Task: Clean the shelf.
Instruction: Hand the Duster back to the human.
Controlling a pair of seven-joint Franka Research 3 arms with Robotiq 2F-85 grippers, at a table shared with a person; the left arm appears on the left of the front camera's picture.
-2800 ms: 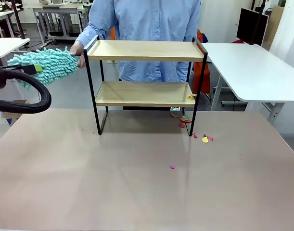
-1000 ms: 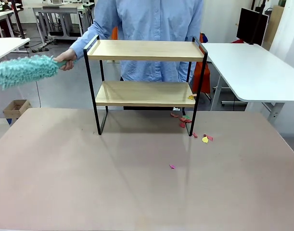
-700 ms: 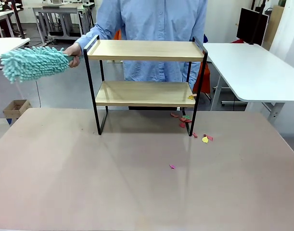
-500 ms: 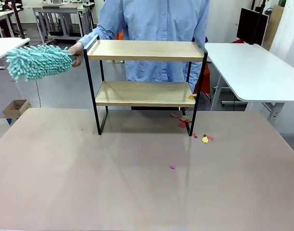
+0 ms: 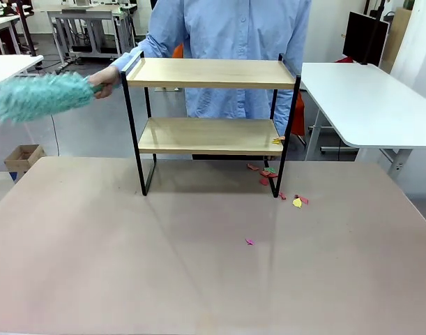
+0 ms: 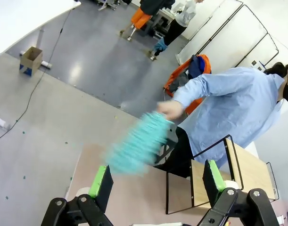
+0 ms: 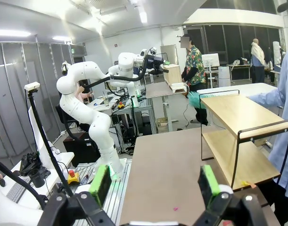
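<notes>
Two light wooden boards in a thin black metal frame make up the small shelf (image 5: 211,118), which stands on the far half of the pale pinkish-beige table (image 5: 129,265), directly in front of the person in the light blue shirt (image 5: 230,42). The person's hand (image 5: 104,78) holds a fluffy teal duster (image 5: 40,96) out past the shelf's left end, blurred and clear of both boards. The left gripper (image 6: 155,181) has its green-padded jaws spread wide with nothing between them, and the right gripper (image 7: 153,181) is likewise fully spread and empty, looking along the table towards the shelf from the side. Both boards look nearly bare, with a yellow scrap (image 5: 277,141) at the right edge of the lower one. Finishing well probably means drawing the duster along that lower board to its right corner, keeping the light frame steady. Small red, pink and yellow paper scraps (image 5: 296,201) lie on the table by the shelf's right legs, and one pink bit (image 5: 249,242) sits nearer the middle. White tables (image 5: 366,98) and grey floor surround the workspace.
</notes>
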